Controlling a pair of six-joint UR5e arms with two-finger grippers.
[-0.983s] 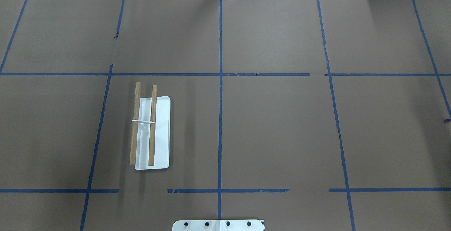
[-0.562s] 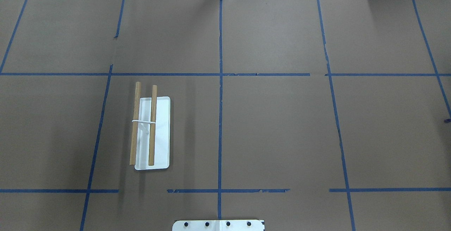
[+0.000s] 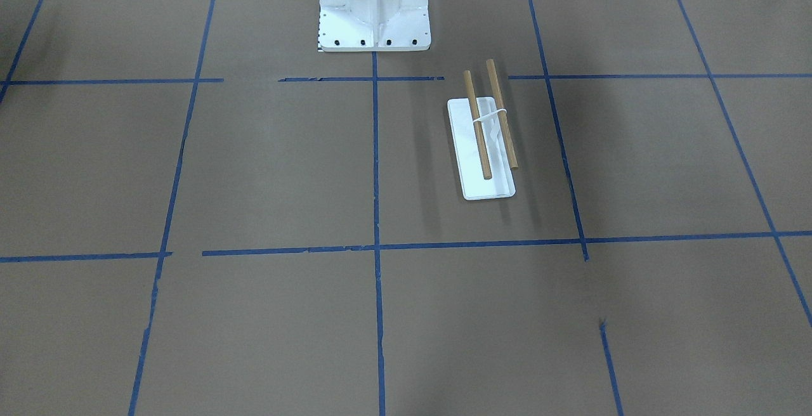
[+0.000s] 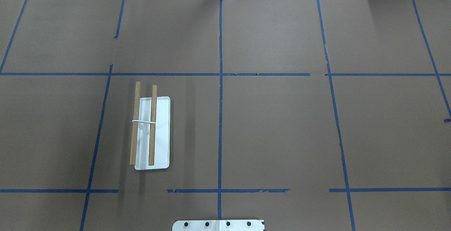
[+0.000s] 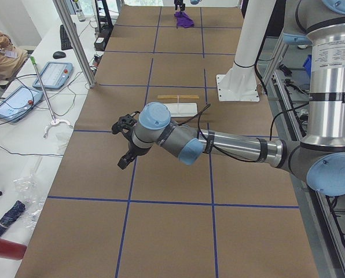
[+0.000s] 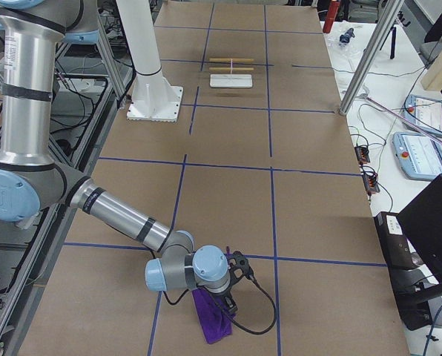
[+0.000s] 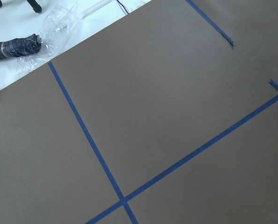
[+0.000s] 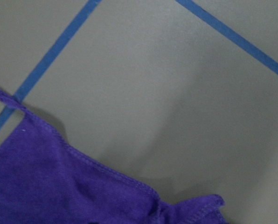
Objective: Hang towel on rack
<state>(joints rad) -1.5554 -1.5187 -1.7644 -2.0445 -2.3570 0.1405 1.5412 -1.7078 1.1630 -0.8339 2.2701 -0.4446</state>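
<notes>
plain towel [image 6: 212, 325], well apart from rack [image 4: 161, 132]

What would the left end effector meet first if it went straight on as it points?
Probably the paper-covered table, near a blue tape crossing. The wrist view of the left end effector shows nothing in between; depth is unclear.

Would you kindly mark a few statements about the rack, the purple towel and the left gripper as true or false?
1. The deep purple cloth towel hangs over the white-based wooden-dowel rack. False: the dowels are bare, and the towel is far off on the robot's right side.
2. The rack sits in the robot's left half. True.
3. Its two light-brown dowels run parallel. True.
4. The left gripper hangs directly above the rack. False: it hangs well away, further to the robot's left.
</notes>
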